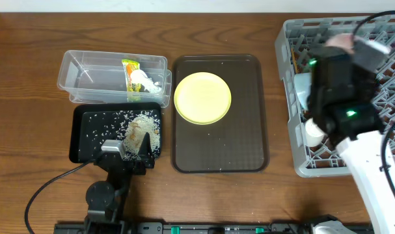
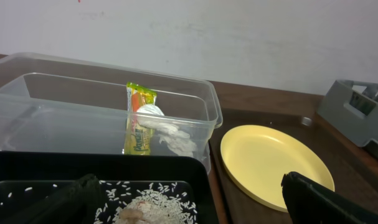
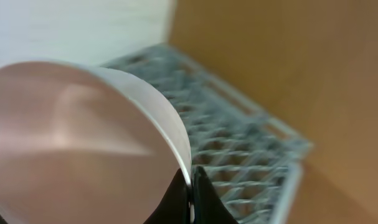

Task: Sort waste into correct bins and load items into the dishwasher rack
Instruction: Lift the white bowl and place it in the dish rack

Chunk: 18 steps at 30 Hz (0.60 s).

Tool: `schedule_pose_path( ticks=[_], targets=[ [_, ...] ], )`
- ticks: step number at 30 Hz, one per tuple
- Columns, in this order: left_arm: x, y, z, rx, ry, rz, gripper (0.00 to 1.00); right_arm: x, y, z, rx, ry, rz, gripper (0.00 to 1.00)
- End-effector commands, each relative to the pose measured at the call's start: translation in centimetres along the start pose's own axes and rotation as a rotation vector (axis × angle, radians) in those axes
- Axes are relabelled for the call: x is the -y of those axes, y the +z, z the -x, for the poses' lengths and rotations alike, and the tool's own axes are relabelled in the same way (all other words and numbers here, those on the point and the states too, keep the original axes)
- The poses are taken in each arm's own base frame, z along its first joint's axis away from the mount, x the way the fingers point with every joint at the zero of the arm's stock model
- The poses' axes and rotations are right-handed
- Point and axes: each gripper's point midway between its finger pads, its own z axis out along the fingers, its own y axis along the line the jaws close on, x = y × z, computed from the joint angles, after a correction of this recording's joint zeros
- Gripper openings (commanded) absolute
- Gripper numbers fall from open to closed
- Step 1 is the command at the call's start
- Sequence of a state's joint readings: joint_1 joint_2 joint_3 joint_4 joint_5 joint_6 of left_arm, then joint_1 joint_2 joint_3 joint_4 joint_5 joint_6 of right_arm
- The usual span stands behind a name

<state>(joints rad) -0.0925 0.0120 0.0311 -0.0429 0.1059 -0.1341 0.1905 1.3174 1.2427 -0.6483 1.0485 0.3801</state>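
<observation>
The snack wrapper (image 1: pixel 130 70) and the white tissue (image 1: pixel 146 83) lie in the clear tub (image 1: pixel 86 71); both also show in the left wrist view, wrapper (image 2: pixel 137 118), tissue (image 2: pixel 167 134). Rice and beige scraps (image 1: pixel 138 127) lie in the black tray (image 1: pixel 83 140). The yellow plate (image 1: pixel 202 97) rests on the brown serving tray. My left gripper (image 2: pixel 198 208) is open and empty over the black tray's near edge. My right gripper (image 3: pixel 190 193) is shut on the rim of a pink bowl (image 3: pixel 83 137) above the grey rack (image 1: pixel 295 162). A light blue bowl (image 1: pixel 302 88) sits in the rack, partly hidden.
The brown serving tray (image 1: pixel 249 143) lies between the black tray and the rack. The right arm (image 1: pixel 343 97) covers much of the rack. A black cable (image 1: pixel 47 188) runs over the table at the front left.
</observation>
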Motion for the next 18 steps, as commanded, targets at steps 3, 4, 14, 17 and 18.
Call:
schedule_pose_path(
  ticks=[3, 4, 14, 17, 18],
  targets=[
    [-0.1, 0.2, -1.5, -0.035, -0.008, -0.006, 0.95, 4.1, 4.6, -0.6, -0.033, -0.157, -0.272, 0.01],
    [-0.1, 0.2, -1.5, -0.034, -0.008, -0.006, 0.95, 4.2, 5.6, -0.9, -0.047, -0.177, -0.294, 0.01],
    [-0.1, 0.2, -1.5, -0.034, -0.008, -0.006, 0.95, 0.7, 11.0, -6.3, -0.172, -0.419, -0.335, 0.01],
    [-0.1, 0.2, -1.5, -0.034, -0.008, -0.006, 0.95, -1.4, 10.9, -7.4, -0.173, -0.476, -0.304, 0.01],
    [-0.1, 0.2, -1.5, -0.034, -0.007, -0.006, 0.95, -2.2, 10.7, -7.8, -0.173, -0.500, -0.291, 0.01]
  ],
)
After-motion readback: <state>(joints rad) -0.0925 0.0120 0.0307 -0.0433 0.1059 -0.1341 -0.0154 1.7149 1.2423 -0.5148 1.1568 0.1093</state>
